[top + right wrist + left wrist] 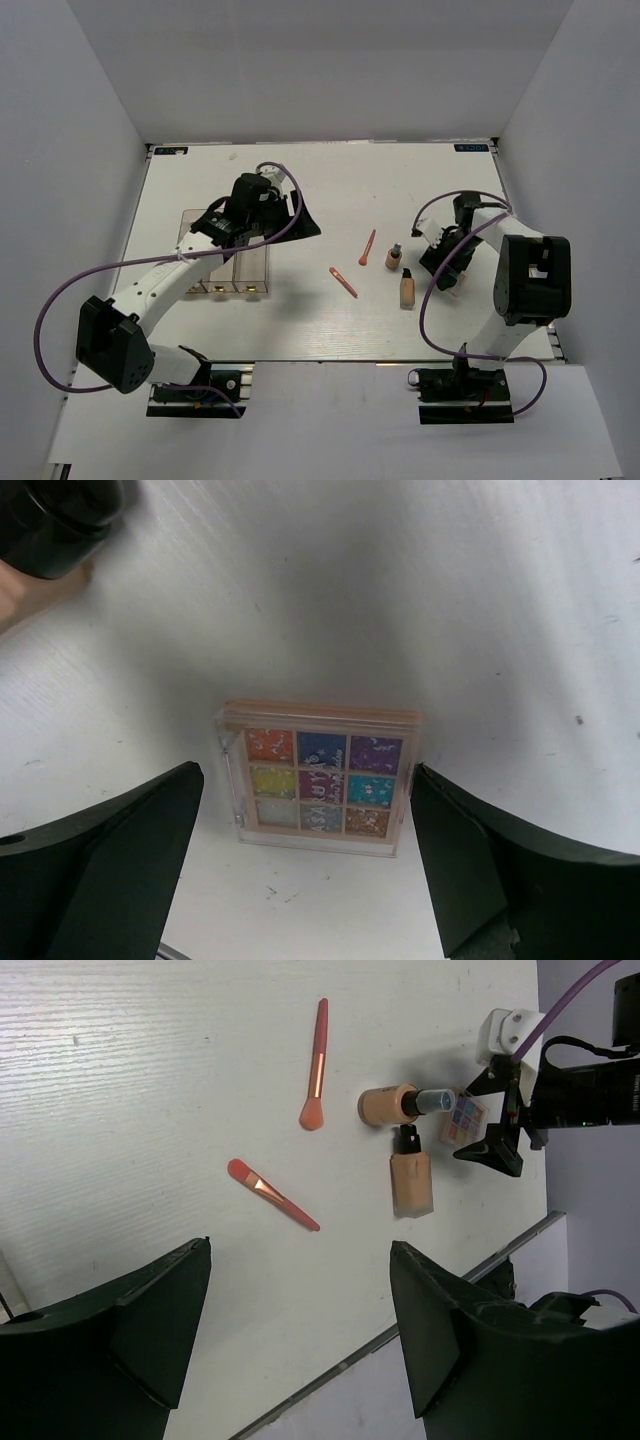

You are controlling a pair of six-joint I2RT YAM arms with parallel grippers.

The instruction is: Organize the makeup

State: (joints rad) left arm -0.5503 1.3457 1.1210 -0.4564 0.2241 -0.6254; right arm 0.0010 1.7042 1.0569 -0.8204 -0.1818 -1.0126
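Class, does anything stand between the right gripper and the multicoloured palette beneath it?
Nothing visible does. The right gripper is open, its fingers either side of the palette lying flat on the table.

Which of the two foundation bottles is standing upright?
The short round bottle stands with its dark cap up; the rectangular bottle beside it lies flat.

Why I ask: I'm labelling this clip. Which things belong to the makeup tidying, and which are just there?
Makeup to organize: coral stick, second coral stick, round beige bottle, square beige bottle, multicolour palette.
Just there: clear acrylic box (likely the organizer), purple cables, table.
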